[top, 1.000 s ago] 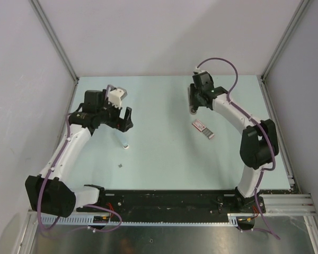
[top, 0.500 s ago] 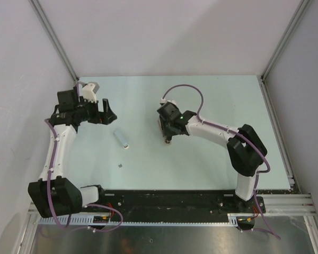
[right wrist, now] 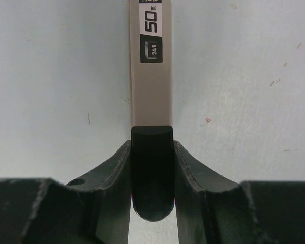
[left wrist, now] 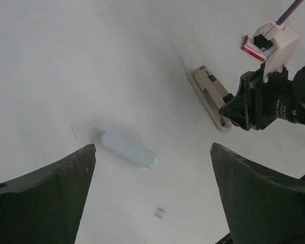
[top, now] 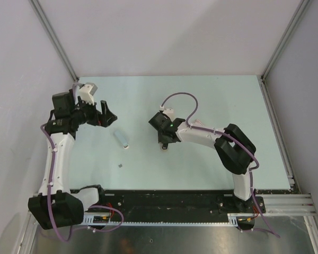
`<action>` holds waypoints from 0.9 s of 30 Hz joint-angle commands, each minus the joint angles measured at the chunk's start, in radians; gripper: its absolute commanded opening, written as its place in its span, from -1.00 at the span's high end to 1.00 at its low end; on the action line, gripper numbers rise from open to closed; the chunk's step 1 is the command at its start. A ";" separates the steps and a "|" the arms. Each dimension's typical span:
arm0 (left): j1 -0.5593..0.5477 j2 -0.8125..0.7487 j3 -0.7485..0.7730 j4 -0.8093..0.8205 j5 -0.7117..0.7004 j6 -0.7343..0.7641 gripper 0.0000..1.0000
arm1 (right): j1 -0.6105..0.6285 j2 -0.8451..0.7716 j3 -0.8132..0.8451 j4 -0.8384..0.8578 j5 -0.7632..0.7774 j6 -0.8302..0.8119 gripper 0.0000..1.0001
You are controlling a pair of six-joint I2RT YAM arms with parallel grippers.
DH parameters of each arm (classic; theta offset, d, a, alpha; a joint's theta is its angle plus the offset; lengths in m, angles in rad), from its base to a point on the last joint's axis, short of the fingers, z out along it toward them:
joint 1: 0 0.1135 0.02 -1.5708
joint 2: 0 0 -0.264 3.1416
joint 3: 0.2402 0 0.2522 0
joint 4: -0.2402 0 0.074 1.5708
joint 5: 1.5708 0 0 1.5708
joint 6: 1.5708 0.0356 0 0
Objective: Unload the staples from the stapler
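The stapler (right wrist: 150, 91) has a pale beige top with a "50" label and a dark rear end. My right gripper (right wrist: 151, 152) is shut on that dark end, with the stapler lying flat on the table. In the top view this gripper (top: 164, 138) is at the table's middle, with the stapler's tip (top: 163, 145) showing under it. The left wrist view shows the stapler (left wrist: 209, 95) too. A tiny grey staple strip (top: 120, 165) lies loose on the table and also shows in the left wrist view (left wrist: 160, 213). My left gripper (top: 103, 114) is open and empty above the table at the left.
A pale blue oblong piece (top: 121, 138) lies between the two grippers, and the left wrist view shows it (left wrist: 128, 149) as well. A pink-and-white box (left wrist: 250, 48) lies behind the right wrist. Grey walls (top: 37, 79) close in the table.
My right arm has swung from the back right to the table's middle, carrying the stapler. My left arm has drawn back to the left and stays open.
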 commanded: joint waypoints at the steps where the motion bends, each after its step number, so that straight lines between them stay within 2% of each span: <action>1: -0.006 -0.033 -0.026 0.002 -0.003 0.008 -0.99 | 0.020 0.009 0.025 0.052 0.067 0.099 1.00; 4: -0.062 -0.045 -0.015 -0.021 -0.115 0.034 -0.99 | 0.028 0.016 0.030 0.058 0.069 0.112 0.99; 5: -0.087 -0.054 -0.013 -0.025 -0.153 0.043 -0.99 | 0.029 0.015 0.031 0.060 0.066 0.112 0.88; 6: -0.105 -0.067 -0.013 -0.026 -0.174 0.054 -0.99 | 0.029 0.011 0.031 0.058 0.069 0.112 0.65; 8: -0.130 -0.094 -0.008 -0.026 -0.182 0.076 -0.99 | 0.033 -0.008 0.031 0.057 0.085 0.097 0.07; 10: -0.137 -0.114 0.001 -0.024 -0.173 0.084 -0.99 | 0.046 -0.036 0.033 0.057 0.118 0.058 -0.38; 11: -0.137 -0.123 -0.001 -0.012 -0.173 0.076 -0.99 | 0.058 -0.054 0.042 0.046 0.148 0.035 -0.68; 12: -0.137 -0.128 -0.011 -0.002 -0.159 0.075 -0.99 | 0.075 -0.067 0.054 0.021 0.200 0.015 -0.83; 14: -0.137 -0.129 -0.045 0.009 -0.125 0.092 -0.99 | 0.098 -0.071 0.084 -0.042 0.294 0.004 -0.95; 16: -0.137 -0.119 -0.068 0.012 -0.083 0.112 -0.99 | 0.104 -0.055 0.125 -0.125 0.361 0.039 -0.98; 18: -0.137 -0.122 -0.078 0.012 -0.028 0.127 -0.99 | 0.098 -0.046 0.157 -0.166 0.356 0.054 -0.99; 20: -0.146 -0.128 -0.067 0.014 -0.008 0.125 -0.99 | 0.090 -0.065 0.152 -0.131 0.325 0.011 -0.97; 22: -0.171 -0.128 -0.044 0.015 -0.039 0.123 -0.99 | 0.103 -0.112 0.105 -0.033 0.333 -0.081 -0.85; 24: -0.202 -0.120 -0.029 0.015 -0.124 0.129 -0.92 | 0.114 -0.165 0.047 0.062 0.344 -0.169 -0.54; 27: -0.230 -0.093 -0.029 0.013 -0.203 0.123 -0.53 | 0.115 -0.201 0.020 0.124 0.321 -0.234 0.20</action>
